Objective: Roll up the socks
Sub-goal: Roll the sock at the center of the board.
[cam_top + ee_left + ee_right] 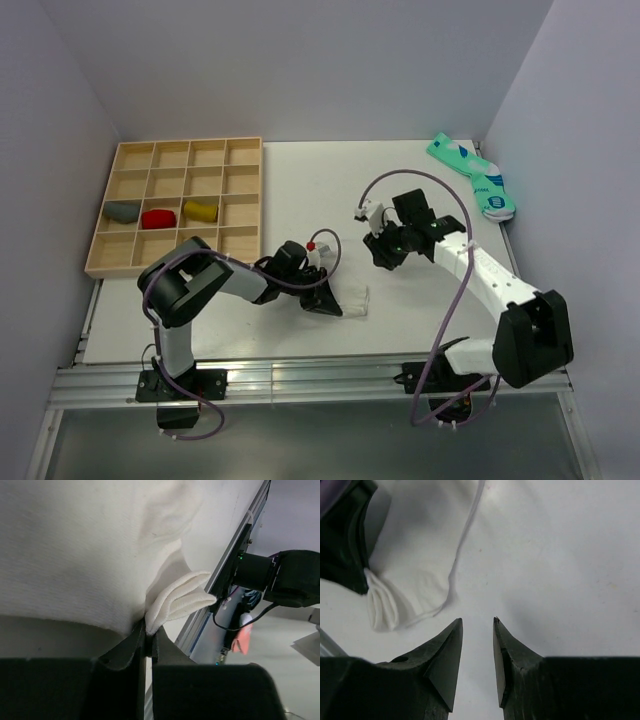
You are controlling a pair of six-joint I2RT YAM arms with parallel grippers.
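White sock pinched in left gripper shows clearly from wrists; right gripper half-open, empty.

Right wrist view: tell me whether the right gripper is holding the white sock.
No, the right gripper stands open over the table, apart from the white sock.

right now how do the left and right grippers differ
The left gripper is shut on a folded edge of the white sock; the right gripper holds nothing, its jaws slightly apart. The left is down at the sock; the right hangs over bare table beside it. Both are black.
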